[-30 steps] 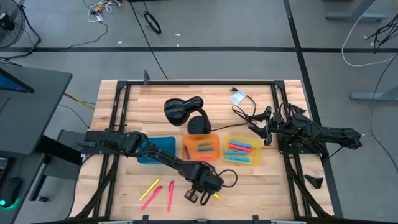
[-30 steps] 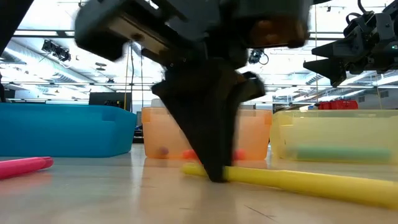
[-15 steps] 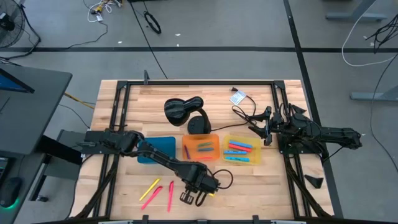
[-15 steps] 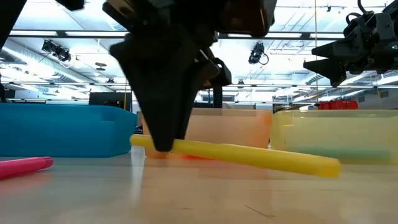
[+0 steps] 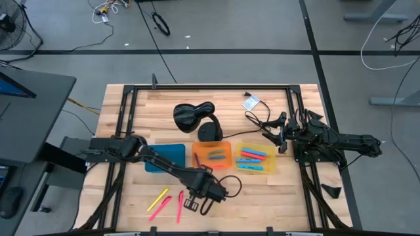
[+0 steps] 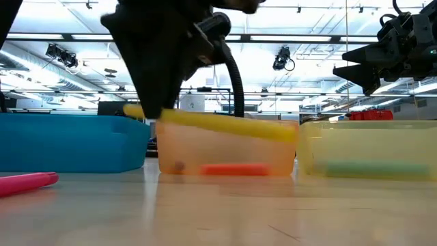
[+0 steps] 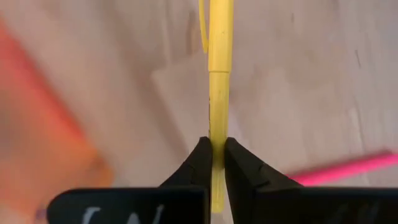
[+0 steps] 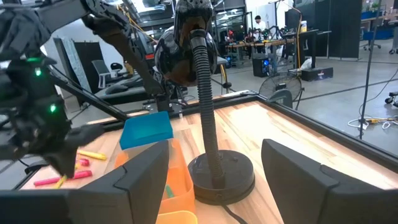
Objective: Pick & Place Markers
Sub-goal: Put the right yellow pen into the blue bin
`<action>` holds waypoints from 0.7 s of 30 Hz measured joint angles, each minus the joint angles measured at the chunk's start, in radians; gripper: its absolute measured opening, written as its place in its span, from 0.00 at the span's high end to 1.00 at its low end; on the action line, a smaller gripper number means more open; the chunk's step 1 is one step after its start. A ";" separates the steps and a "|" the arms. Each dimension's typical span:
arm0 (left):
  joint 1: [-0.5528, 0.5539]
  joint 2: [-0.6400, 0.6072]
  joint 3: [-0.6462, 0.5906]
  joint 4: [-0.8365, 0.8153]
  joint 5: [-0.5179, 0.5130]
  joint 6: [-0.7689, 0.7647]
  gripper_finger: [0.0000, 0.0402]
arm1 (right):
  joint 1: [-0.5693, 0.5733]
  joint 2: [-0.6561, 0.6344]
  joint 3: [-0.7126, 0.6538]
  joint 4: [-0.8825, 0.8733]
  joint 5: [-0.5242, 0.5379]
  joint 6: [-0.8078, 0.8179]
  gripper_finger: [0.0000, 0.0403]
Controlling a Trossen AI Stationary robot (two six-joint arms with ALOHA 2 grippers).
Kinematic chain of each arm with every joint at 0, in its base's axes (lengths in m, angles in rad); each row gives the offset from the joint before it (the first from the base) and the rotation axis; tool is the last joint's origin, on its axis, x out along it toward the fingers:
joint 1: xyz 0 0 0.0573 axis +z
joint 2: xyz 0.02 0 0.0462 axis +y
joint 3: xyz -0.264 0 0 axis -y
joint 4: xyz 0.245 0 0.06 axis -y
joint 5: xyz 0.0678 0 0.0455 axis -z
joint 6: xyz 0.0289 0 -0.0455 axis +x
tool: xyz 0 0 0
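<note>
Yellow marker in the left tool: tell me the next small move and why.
Probably carry it toward the yellow tray and hold off releasing. The left tool is shut on the yellow marker, which the low view shows lifted off the table and tilted. The high view puts that tool short of the trays, so opening now would likely drop it onto the wood.

No text, label, brand or number can be read in any view. Pale marks show on the dark band of the left gripper (image 7: 212, 163) mount, but they cannot be made out.
</note>
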 joint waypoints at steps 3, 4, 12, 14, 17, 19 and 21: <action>0.006 -0.023 0.000 -0.073 -0.026 -0.028 0.95 | 0.000 0.000 0.000 0.000 0.000 0.000 0.36; 0.007 -0.032 0.000 -0.098 -0.035 -0.037 0.95 | 0.000 0.000 0.000 0.000 0.000 0.000 0.36; -0.002 -0.103 0.000 -0.209 -0.106 -0.092 0.94 | 0.000 0.000 0.000 0.000 0.000 0.000 0.36; -0.006 -0.117 0.000 -0.240 -0.122 -0.096 0.94 | 0.000 0.000 0.000 0.000 0.000 0.000 0.36; -0.014 -0.155 -0.036 -0.227 -0.135 -0.102 0.95 | 0.000 0.000 0.000 0.000 0.000 0.000 0.36; -0.020 -0.202 -0.114 -0.198 -0.140 -0.111 0.94 | 0.000 0.000 0.000 0.000 0.000 0.000 0.36; -0.025 -0.261 -0.213 -0.158 -0.140 -0.127 0.94 | 0.000 0.000 0.000 0.000 0.000 0.000 0.36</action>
